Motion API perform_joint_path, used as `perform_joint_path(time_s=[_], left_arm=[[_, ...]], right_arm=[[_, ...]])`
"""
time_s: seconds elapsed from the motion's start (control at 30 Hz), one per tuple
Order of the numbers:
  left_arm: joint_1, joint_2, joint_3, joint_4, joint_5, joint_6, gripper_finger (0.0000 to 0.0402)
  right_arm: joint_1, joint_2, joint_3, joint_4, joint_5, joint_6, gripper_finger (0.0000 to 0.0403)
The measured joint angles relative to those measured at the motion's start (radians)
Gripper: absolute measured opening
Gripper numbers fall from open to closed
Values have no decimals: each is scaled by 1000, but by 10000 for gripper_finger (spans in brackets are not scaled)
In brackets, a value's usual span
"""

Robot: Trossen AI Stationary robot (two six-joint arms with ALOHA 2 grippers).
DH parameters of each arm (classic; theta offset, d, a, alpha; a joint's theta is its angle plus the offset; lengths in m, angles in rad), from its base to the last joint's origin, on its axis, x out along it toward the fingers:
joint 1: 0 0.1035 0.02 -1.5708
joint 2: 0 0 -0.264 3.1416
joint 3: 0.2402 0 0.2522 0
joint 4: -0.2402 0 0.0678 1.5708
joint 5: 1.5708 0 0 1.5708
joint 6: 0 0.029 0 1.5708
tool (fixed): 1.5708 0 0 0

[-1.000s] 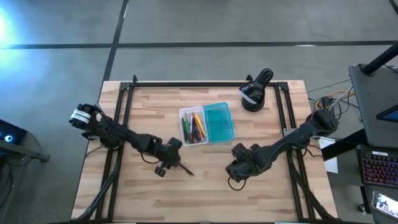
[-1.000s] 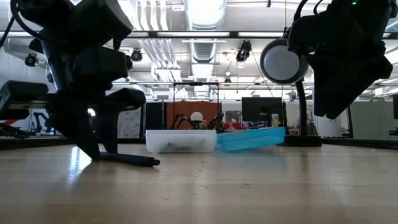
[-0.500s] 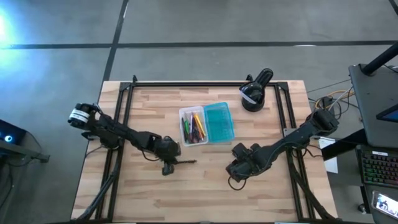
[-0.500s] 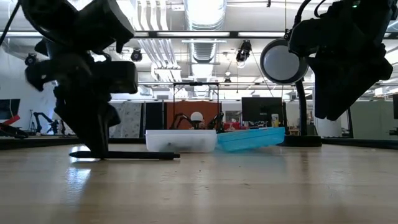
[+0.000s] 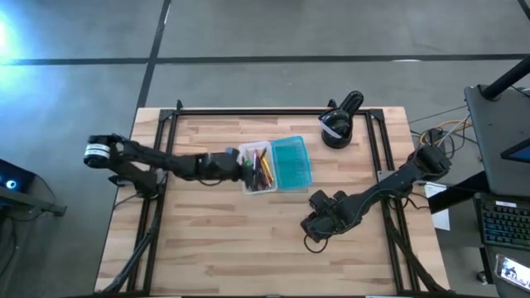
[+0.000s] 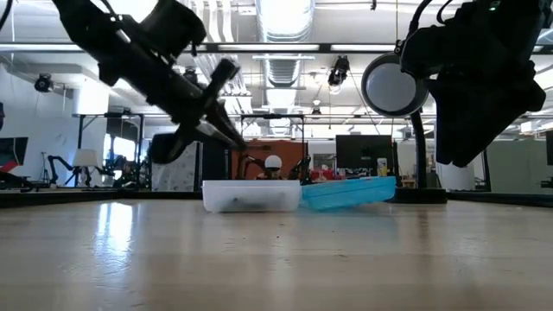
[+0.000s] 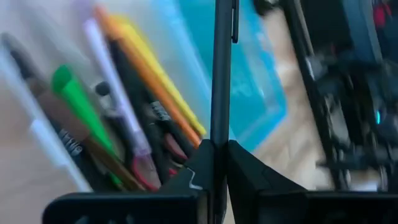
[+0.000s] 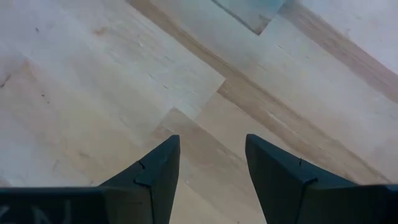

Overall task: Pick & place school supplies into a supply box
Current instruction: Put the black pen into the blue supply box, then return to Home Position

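Nearly done, by the look of it. The supply box [image 5: 276,165] lies open at the centre of the high view, its clear tray already holding the green marker [image 7: 78,99], pencils and red-handled scissors (no loose supplies show on the bench [image 5: 199,248]). The left tool [image 5: 242,168], clamped on a dark pen [image 7: 221,68], hovers over that tray. The right tool [image 8: 208,174], fingers apart and empty, waits lower right.

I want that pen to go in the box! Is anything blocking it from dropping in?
Nothing visible blocks it. The left claw holds the dark pen right above the clear tray, which is open on top, with other supplies already lying inside.
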Motion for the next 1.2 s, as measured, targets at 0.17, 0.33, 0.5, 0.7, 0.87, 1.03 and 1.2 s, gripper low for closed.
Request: perform_joint_path(time_s=[0.17,0.33,0.5,0.7,0.87,1.03,1.2], left_arm=[[50,41,-11,23,20,-108,17],[46,91,-13,13,96,-131,51],[46,104,-14,-12,90,-166,65],[40,-15,0,-3,91,94,68],[26,-234,8,-3,118,442,68],[28,-452,7,-64,142,527,68],[27,-620,0,-203,181,485,69]], right_arm=[[0,0,-1,2,40,2,173],[0,0,-6,2,50,7,173],[0,0,-7,5,50,8,173],[-1,0,-7,11,50,19,173],[-2,0,1,10,32,23,173],[-13,-1,63,-1,-29,-35,173],[-42,-10,177,31,-37,-151,173]])
